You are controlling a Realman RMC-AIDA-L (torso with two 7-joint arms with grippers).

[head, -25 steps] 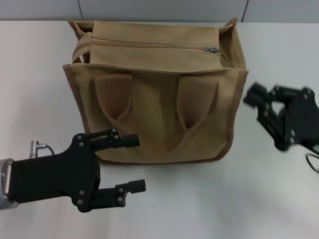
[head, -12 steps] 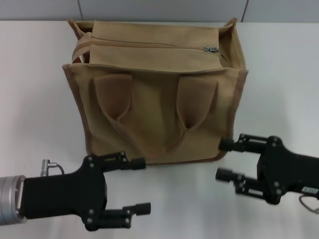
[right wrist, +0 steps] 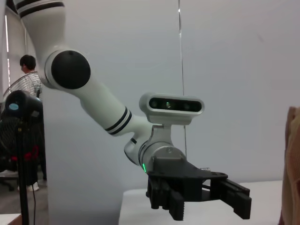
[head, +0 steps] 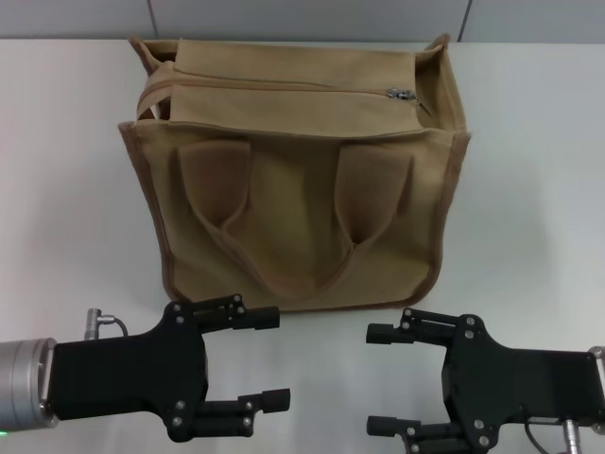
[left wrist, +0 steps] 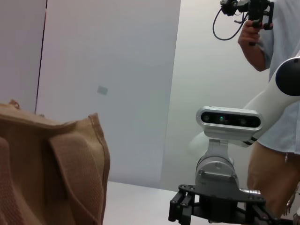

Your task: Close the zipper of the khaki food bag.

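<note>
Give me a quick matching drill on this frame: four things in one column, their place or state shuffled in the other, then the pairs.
Things:
1. left tool
2. right tool
3. zipper pull
4. handles

Places or states:
A. at the top track's right end
B. open, on the table before the khaki food bag's left half
C. lying flat against the front panel
D. open, before the bag's right half

Pairs: 1-B, 2-D, 3-A, 4-C

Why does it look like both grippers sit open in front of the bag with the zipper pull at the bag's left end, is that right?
Not quite. The head view shows the zipper pull at the right end of the bag, not the left. The rest holds: the left gripper and right gripper both sit open in front of the bag.
</note>
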